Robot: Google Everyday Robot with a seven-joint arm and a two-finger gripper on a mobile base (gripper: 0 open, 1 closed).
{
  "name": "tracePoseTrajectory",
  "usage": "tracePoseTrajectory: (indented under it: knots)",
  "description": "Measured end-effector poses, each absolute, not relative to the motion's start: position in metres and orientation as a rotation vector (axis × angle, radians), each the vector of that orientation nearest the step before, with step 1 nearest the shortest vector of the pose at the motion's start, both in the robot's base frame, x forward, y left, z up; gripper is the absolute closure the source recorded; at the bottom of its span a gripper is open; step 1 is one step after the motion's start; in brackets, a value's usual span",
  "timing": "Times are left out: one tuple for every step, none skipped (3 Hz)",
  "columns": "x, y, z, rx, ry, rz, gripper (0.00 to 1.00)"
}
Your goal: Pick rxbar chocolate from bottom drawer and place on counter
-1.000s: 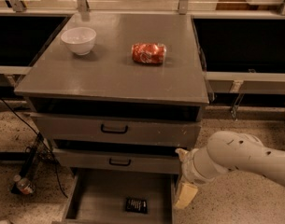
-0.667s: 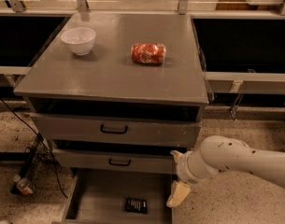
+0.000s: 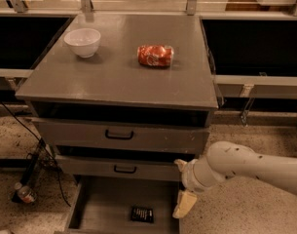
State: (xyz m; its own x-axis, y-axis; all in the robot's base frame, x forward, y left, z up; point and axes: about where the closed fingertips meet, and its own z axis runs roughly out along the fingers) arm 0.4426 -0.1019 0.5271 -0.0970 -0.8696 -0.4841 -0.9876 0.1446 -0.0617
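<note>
One gripper point(image 3: 185, 204) by bottom drawer point(image 3: 104, 204), state unclear, grey counter point(image 3: 114, 72), speckled floor point(image 3: 240, 218)

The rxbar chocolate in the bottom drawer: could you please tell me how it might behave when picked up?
The rxbar chocolate looks small and flat, so it is probably light and unlikely to roll. Lying flat on the floor of the bottom drawer, it may slide rather than lift if nudged. The gripper hangs to its right, near the drawer's right wall.

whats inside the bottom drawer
One small black snack bar lies on the grey floor of the bottom drawer, right of the middle. The gripper hangs at its right edge, covering part of it; the back is hidden under the drawer above.
</note>
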Motion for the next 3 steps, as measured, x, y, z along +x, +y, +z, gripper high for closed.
tracePoseTrajectory:
  knots:
    - [0.442,-0.09,0.499,-1.828,1.985,0.521,0.0]
    - [0.437,-0.079,0.47,-1.869,1.967,0.637,0.0]
    - [0.436,-0.077,0.464,-1.864,1.966,0.655,0.0]
